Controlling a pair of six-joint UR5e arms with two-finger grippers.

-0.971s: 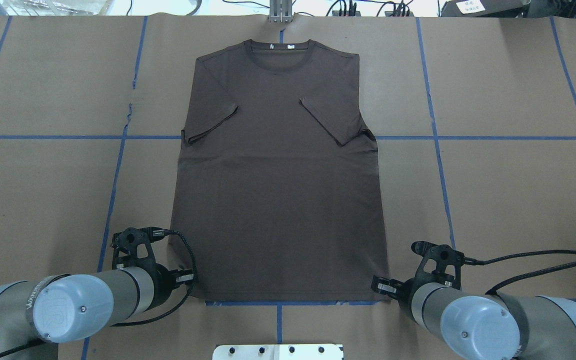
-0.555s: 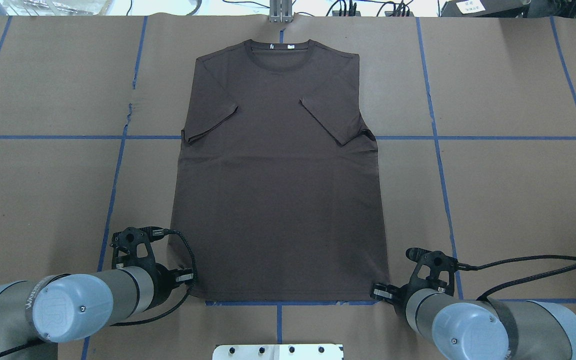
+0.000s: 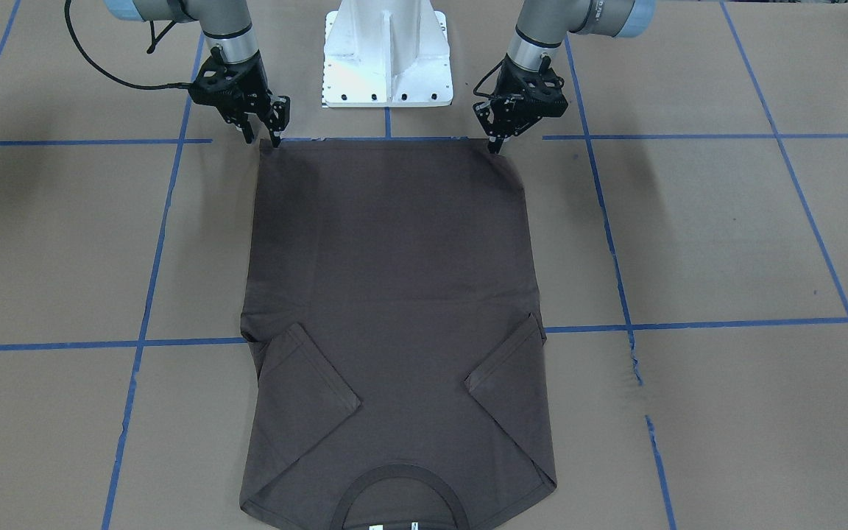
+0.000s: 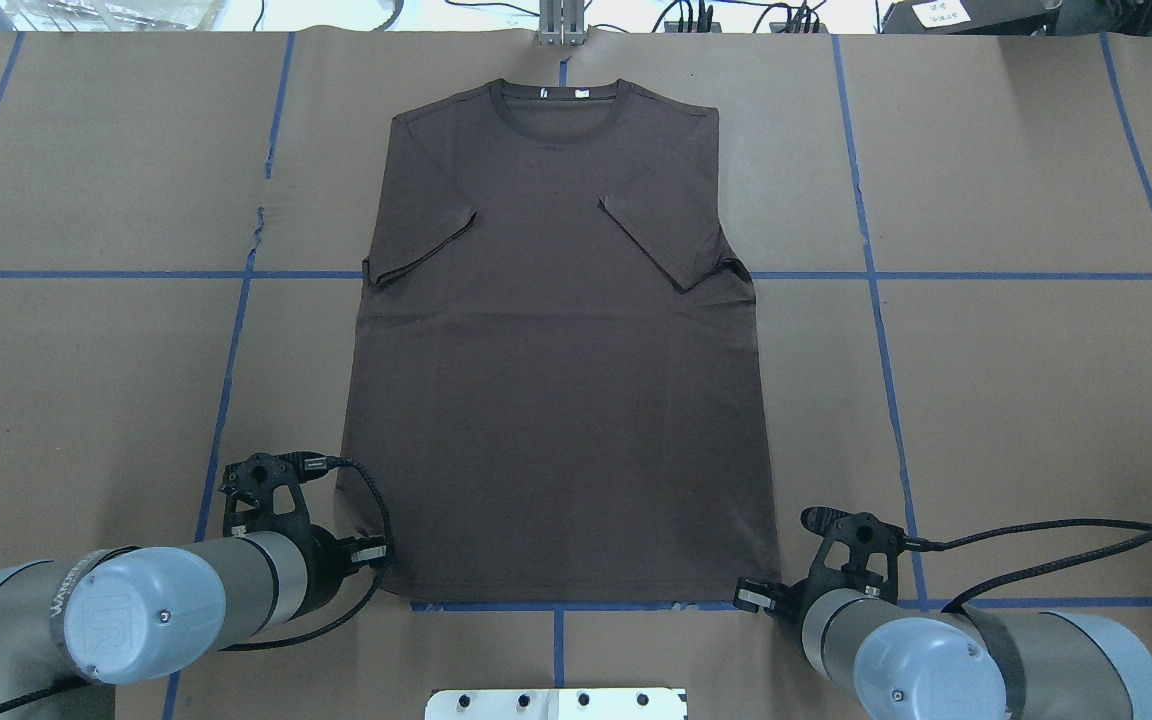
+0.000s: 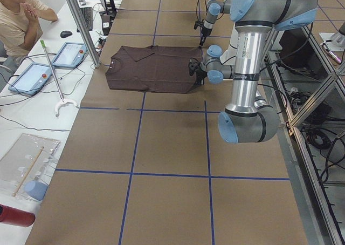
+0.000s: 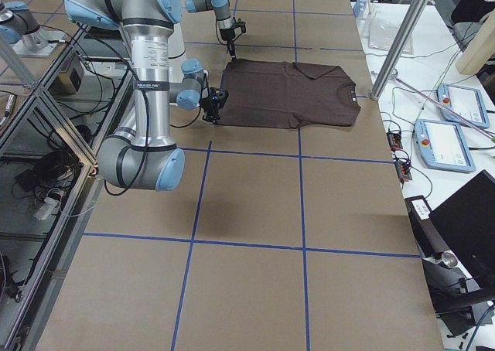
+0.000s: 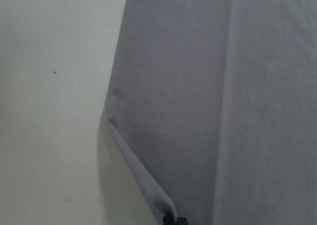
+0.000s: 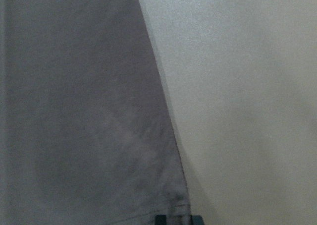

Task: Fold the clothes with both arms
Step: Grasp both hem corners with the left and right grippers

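The dark brown T-shirt lies flat on the paper-covered table, both sleeves folded in and the collar at the far end. My left gripper is at the hem's left corner and is shut on it. In the left wrist view the shirt's edge curls up to the fingertip. At the hem's right corner, my right gripper points down with its fingers apart, open. The fabric below it lies flat.
The white pedestal base stands right behind the hem. Blue tape lines grid the brown paper. A seated person, tablets and a metal post are beyond the table's far end.
My right gripper has moved back toward the robot and slightly left, onto the hem's right corner. The left arm and the shirt have not moved.
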